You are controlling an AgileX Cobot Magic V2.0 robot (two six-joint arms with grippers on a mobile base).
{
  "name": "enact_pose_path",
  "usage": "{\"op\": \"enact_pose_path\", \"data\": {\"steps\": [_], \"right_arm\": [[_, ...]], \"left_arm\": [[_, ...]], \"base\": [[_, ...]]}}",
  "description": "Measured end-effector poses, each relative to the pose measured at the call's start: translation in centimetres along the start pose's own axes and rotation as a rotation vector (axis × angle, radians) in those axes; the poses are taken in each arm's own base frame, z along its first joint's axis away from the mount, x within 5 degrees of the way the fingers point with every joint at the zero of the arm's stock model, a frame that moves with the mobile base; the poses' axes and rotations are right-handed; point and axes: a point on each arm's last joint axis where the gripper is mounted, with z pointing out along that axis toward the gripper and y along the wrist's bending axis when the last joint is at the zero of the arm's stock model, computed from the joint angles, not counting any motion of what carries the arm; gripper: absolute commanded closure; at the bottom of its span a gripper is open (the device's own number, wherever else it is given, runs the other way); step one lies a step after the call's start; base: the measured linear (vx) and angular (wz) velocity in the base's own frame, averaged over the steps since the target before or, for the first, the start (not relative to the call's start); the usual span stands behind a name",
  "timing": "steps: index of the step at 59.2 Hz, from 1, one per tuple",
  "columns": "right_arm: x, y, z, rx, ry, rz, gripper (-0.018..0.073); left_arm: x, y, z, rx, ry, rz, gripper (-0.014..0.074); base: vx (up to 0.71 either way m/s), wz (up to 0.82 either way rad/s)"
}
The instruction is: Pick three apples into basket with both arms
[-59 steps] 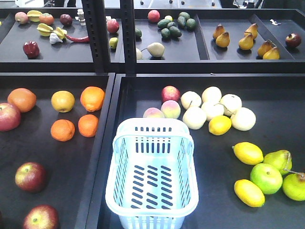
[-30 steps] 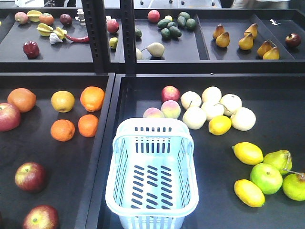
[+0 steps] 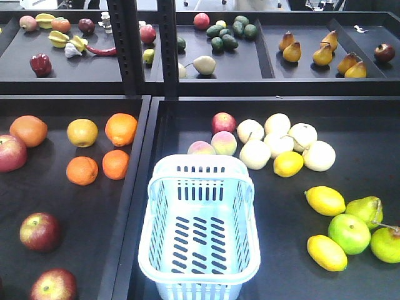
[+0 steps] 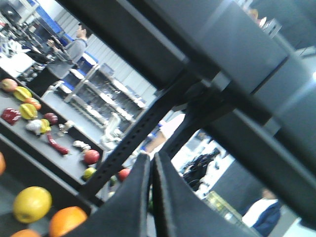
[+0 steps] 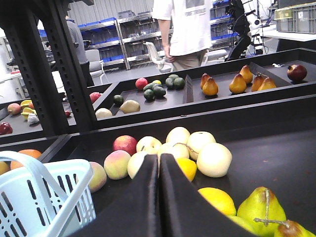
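Observation:
Three dark-red apples lie in the left tray of the front view: one at the left edge, one lower, one at the bottom edge. The pale blue-white basket stands empty in the middle tray, and its corner shows in the right wrist view. Neither arm appears in the front view. My left gripper is shut on nothing and points up toward the black shelf frame. My right gripper is shut on nothing, low over the tray right of the basket, facing pale fruit.
Oranges lie behind the apples. Peaches, pale yellow fruit, lemons and green apples fill the right tray. A black shelf post rises between the trays. A person in a white shirt stands behind the upper shelf.

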Motion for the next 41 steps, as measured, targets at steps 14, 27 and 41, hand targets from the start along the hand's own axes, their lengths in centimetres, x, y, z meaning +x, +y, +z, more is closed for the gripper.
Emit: {"op": "enact_pose_path", "data": {"steps": [14, 27, 41], "right_arm": [[0.0, 0.0, 0.0, 0.0, 0.0, 0.0, 0.0568], [0.0, 0.0, 0.0, 0.0, 0.0, 0.0, 0.0568], [0.0, 0.0, 0.0, 0.0, 0.0, 0.0, 0.0568]], "left_arm": [[-2.8, -3.5, 0.1, 0.086, -0.01, 0.165, 0.0602], [-5.4, -6.0, -0.3, 0.147, -0.075, 0.22, 0.0602], [-7.6, -8.5, 1.0, 0.143, -0.038, 0.195, 0.0602]], "base": [[0.0, 0.0], [0.0, 0.0], [0.0, 0.0]]}}
